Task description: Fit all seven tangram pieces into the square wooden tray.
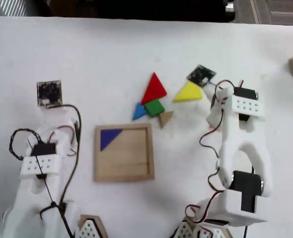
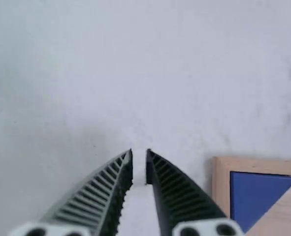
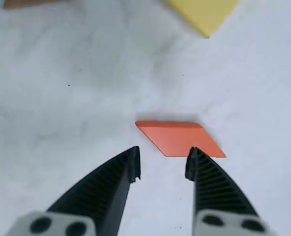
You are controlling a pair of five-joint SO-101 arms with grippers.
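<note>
White tabletop carries the whole work area, with the two arms at its near edge.

Right end effector (image 3: 163,164): fingers spread, holding nothing, tips low over the tabletop. The orange parallelogram (image 3: 179,139) lies flat just ahead of the tips. It is not centred in the gap: one fingertip (image 3: 192,160) stands at the piece's near long edge, and the other is off its pointed end. The long axis of the piece runs crosswise to the approach line, from finger to finger, and the piece looks longer than the present opening. As judged, closing along this axis would not seat well. The coming move calls for a wrist turn so that the fingers close across the short width, then a short advance and descent.

Farther out on the same line lies the yellow triangle (image 3: 204,14), well apart from the orange piece.

Left end effector (image 2: 139,162): fingers pressed almost together with a thin slit between them, holding nothing. It sits over bare tabletop just beside a corner of the square wooden tray (image 2: 221,182). The tray already holds one large blue triangle (image 1: 108,137) in a corner.

Between the arms, beyond the tray, lie the red triangle (image 1: 153,89), green square (image 1: 154,107), small blue triangle (image 1: 139,112) and brown triangle (image 1: 165,118).

The right arm is clearly the nearer to the orange piece. The left arm is nearer to the tray.
</note>
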